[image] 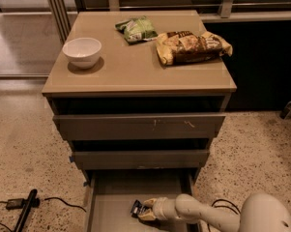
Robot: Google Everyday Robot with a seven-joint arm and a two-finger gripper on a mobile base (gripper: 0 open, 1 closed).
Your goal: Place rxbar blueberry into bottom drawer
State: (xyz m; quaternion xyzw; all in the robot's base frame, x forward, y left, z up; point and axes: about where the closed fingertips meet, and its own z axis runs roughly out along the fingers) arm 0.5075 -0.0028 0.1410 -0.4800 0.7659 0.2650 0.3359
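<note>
The bottom drawer [111,211] is pulled out below the two drawers above it, its grey floor showing. My gripper [144,210] reaches into it from the right, low over the floor, with the white arm behind it. The rxbar blueberry [137,208], a small dark navy wrapper with white print, sits at the gripper's tip, partly covered by the fingers. It lies at or just above the drawer floor.
On the cabinet top [135,71] stand a white bowl [82,51], a green bag [136,29] and a yellow-brown chip bag [192,46]. A black tool with a cable [23,211] lies on the speckled floor at the left.
</note>
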